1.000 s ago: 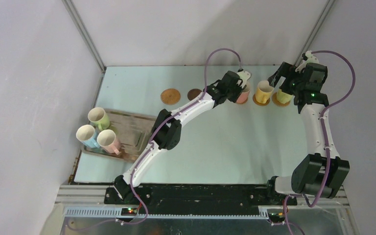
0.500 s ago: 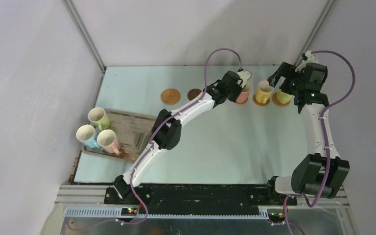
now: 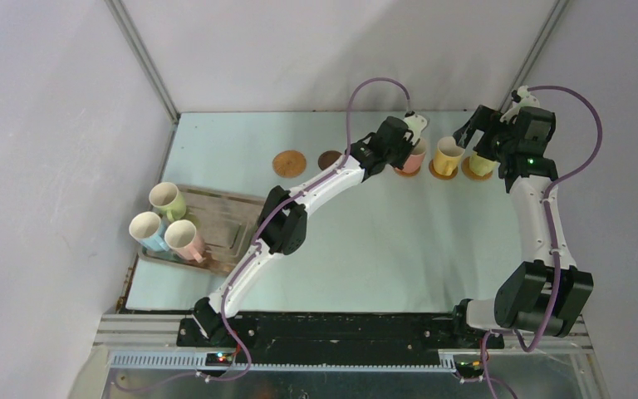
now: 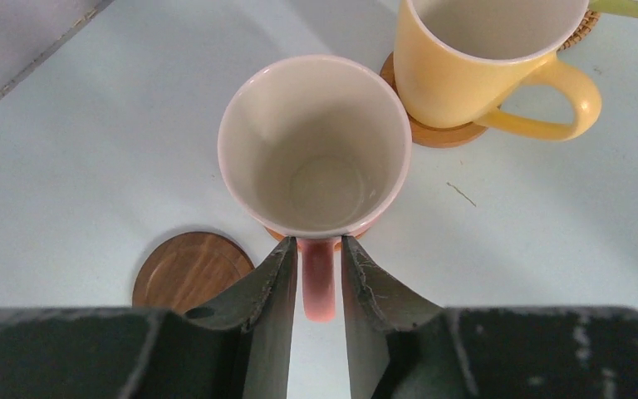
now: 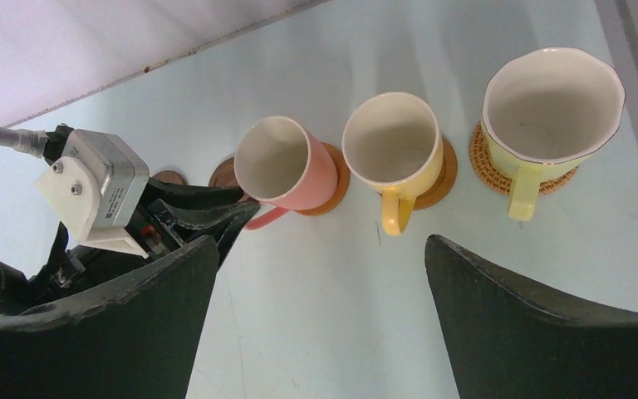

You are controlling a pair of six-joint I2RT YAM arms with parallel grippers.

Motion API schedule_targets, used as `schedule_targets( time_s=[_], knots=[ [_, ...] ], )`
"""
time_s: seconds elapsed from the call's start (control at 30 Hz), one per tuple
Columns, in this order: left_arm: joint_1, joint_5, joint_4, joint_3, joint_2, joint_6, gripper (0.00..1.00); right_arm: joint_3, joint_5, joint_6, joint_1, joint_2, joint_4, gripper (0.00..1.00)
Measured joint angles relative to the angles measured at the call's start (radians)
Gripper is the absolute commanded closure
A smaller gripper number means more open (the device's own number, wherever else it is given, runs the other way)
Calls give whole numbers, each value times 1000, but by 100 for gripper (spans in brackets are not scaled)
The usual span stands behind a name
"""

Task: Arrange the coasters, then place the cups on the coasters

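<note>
Two robot arms reach across a pale blue-green table (image 3: pixel 399 241). Three cups stand in a row along the far edge, towards the far right corner, each upright on its own coaster.

The left gripper (image 4: pixel 318 249) is level with the salmon pink cup (image 4: pixel 316 150), the leftmost of the row. Its two dark fingers (image 4: pixel 270 283) are drawn in close and pinch the cup's handle between them. This cup sits on an orange-brown coaster (image 5: pixel 332 189). Just beside it, to its left, a bare brown wooden coaster (image 4: pixel 189 270) lies flat.

Next in the row, the yellow cup (image 5: pixel 395 150) stands on a smooth orange-brown coaster (image 4: pixel 432 133), very close to the salmon pink cup. Nearest the right edge, the pale yellow-green cup (image 5: pixel 548 104) rests on a woven tan coaster (image 5: pixel 532 179).

The right gripper (image 5: pixel 320 245) hangs above the row with its jaws spread wide, holding nothing.

Further left along the far edge lie a round tan coaster (image 3: pixel 289 163) and a dark brown coaster (image 3: pixel 330 160), both bare.

By the left edge, a rectangular metal tray (image 3: pixel 224 218) carries a light green cup (image 3: pixel 166 199), a blue cup (image 3: pixel 147 230) and a pale pink cup (image 3: pixel 184 238), clustered together.
</note>
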Motion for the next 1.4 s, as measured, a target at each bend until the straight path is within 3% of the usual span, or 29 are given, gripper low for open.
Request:
schedule_targets(
  time_s=[0.7, 0.8, 0.93, 0.97, 1.03, 1.27, 1.4],
  knots=[
    [-2, -69, 1, 2, 0, 1, 70, 0, -8, 0, 0, 0, 0, 1],
    [-2, -84, 1, 2, 0, 1, 62, 0, -11, 0, 0, 0, 0, 1],
    [-2, -89, 1, 2, 0, 5, 28, 0, -12, 0, 0, 0, 0, 1],
    [-2, -88, 1, 2, 0, 5, 15, 0, -13, 0, 0, 0, 0, 0],
    [-2, -81, 0, 2, 0, 6, 3, 0, -14, 0, 0, 1, 0, 1],
    [-2, -80, -42, 1, -18, 9, 0, 0, -16, 0, 5, 10, 0, 1],
    [-2, -115, -80, -69, -123, 34, 0, 0, -23, 0, 10, 11, 0, 1]
  ],
)
